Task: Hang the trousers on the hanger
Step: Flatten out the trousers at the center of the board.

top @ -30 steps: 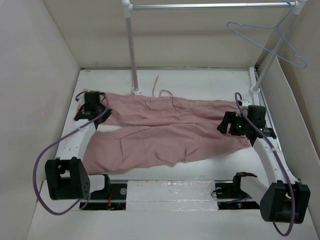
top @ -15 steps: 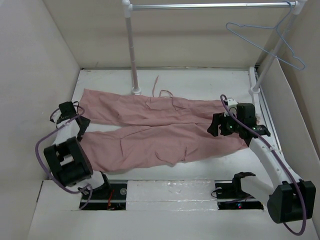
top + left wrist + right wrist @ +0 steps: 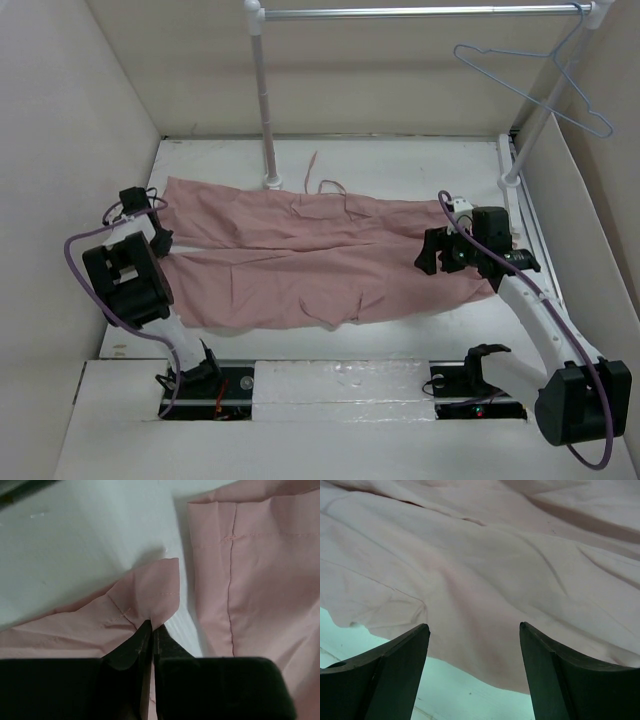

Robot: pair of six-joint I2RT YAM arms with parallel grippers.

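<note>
The left arm [image 3: 125, 280] and right arm [image 3: 535, 305] have white links, black joint housings, looping purple cables [image 3: 68, 258] and black tapered fingers [image 3: 385, 675].

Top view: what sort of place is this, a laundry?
Likely a robot test booth: white walls box in a table, two arms sit at its near edge, and a rail with one hanger stands behind spread trousers.

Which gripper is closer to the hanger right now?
Right. The right gripper hovers open over the right end of the trousers, below the hanger; the left gripper pinches a leg cuff at the far left.
</note>
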